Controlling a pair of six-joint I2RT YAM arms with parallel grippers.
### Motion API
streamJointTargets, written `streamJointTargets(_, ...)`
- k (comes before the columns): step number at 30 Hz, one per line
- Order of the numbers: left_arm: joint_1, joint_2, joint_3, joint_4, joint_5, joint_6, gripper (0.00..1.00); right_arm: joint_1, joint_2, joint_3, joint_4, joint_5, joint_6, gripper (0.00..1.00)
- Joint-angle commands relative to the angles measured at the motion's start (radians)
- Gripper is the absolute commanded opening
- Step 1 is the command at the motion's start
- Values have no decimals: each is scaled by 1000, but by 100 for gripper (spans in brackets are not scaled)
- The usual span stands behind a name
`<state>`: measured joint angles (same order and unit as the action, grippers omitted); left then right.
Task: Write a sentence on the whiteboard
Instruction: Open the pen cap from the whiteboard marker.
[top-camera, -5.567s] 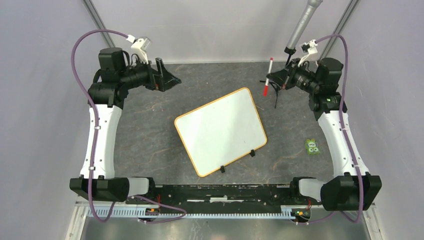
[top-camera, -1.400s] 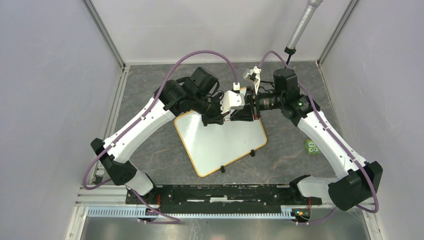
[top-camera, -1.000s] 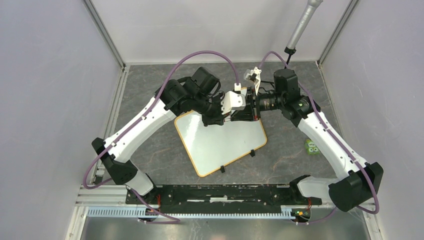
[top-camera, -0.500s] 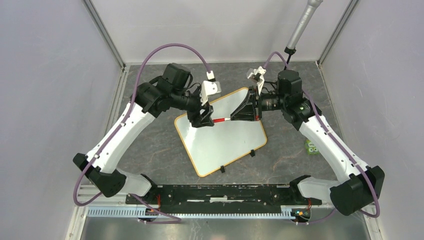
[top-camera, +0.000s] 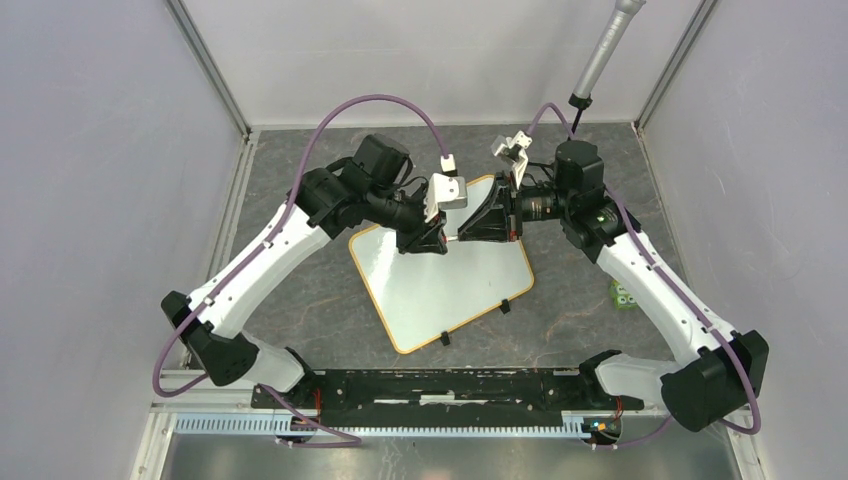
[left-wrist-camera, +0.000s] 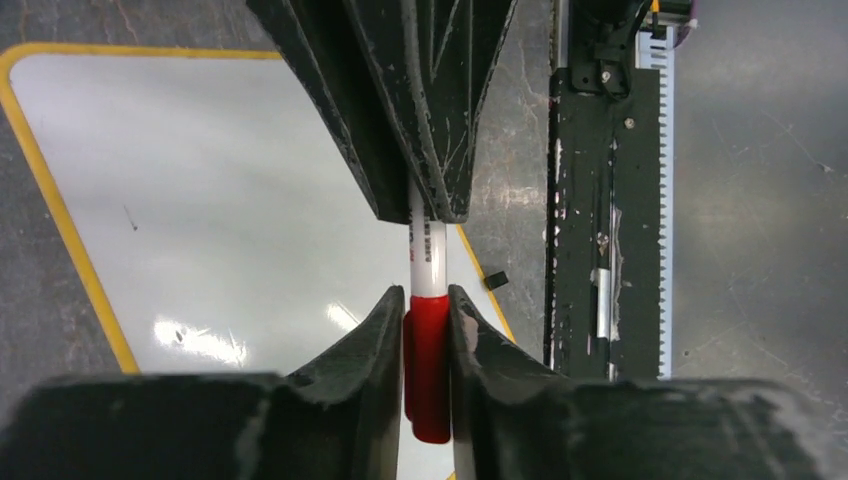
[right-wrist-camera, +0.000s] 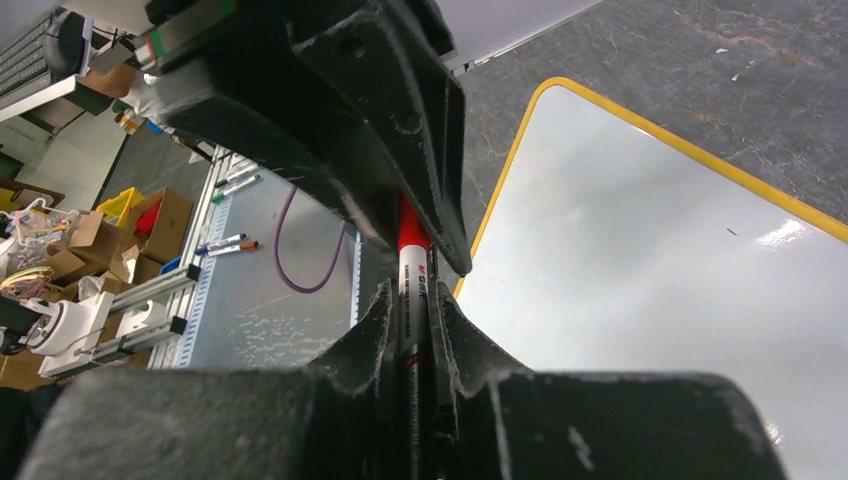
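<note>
The whiteboard (top-camera: 440, 295) lies flat on the dark stone-patterned table (top-camera: 300, 270), midway between the 2 arms and turned at an angle. Its thin orange-yellow rim runs all the way round. The 2 black clips (top-camera: 444, 338) sit on the board's near edge, the one facing the arm bases. Where the wrist views show the board's surface, it is white with soft glare patches and 1 tiny dark speck.

Both arms reach in over the whiteboard's far half and meet nose to nose above it. Between them they hold a marker (left-wrist-camera: 428, 265), which lies roughly level above the board. The left gripper (left-wrist-camera: 428, 310) is pinched on the marker's red cap (left-wrist-camera: 430, 385), with a finger pressed against each side of it. The right gripper (left-wrist-camera: 425, 212) is clamped on the white barrel (right-wrist-camera: 412, 295), its 2 black fingers tight against the printed body just beside the cap. The fingertips of the 2 grippers are very close together, with only a short stretch of white barrel showing between them. In the top view the marker is almost wholly hidden by the 2 grippers.

To the right of the whiteboard, well apart from it, a small green object (top-camera: 624, 293) rests on the table; what it is cannot be told. A grey pole (top-camera: 600, 55) slants down toward the table's corner beyond the whiteboard's far right. A black rail (top-camera: 450, 385) runs along the table edge nearest the board's clips.
</note>
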<state>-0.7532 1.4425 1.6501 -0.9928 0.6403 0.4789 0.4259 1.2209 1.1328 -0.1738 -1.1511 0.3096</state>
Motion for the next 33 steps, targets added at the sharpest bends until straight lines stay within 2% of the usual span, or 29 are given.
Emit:
streamJointTargets(1, 2, 0, 33, 45, -29, -35, 20, 7, -21, -5, 16, -15, -21, 0)
streamJointTargets(4, 2, 4, 33, 46, -53, -47, 6, 7, -36, -11, 12, 27, -18, 3)
streamJointTargets(6, 2, 5, 30, 46, -64, -54, 3, 8, -53, -14, 2, 74, -29, 12)
streamJointTargets(12, 2, 24, 38, 46, -94, -77, 3, 9, -34, 12, -67, 34, -102, 25)
streamJointTargets(16, 2, 36, 50, 46, -101, -87, 2, 11, -1, 51, -150, 38, -160, 25)
streamJointTargets(21, 3, 39, 38, 46, -113, -89, 2, 10, 4, 46, -145, 19, -152, 37)
streamJointTargets(24, 2, 38, 34, 46, -111, -92, 2, 11, 5, 41, -115, 3, -123, 38)
streamJointTargets(28, 2, 40, 33, 49, -94, -101, 2, 11, 4, 28, -64, -3, -71, 30)
streamJointTargets(33, 2, 39, 28, 59, -81, -116, 3, 11, -10, -6, 42, -1, 24, 30)
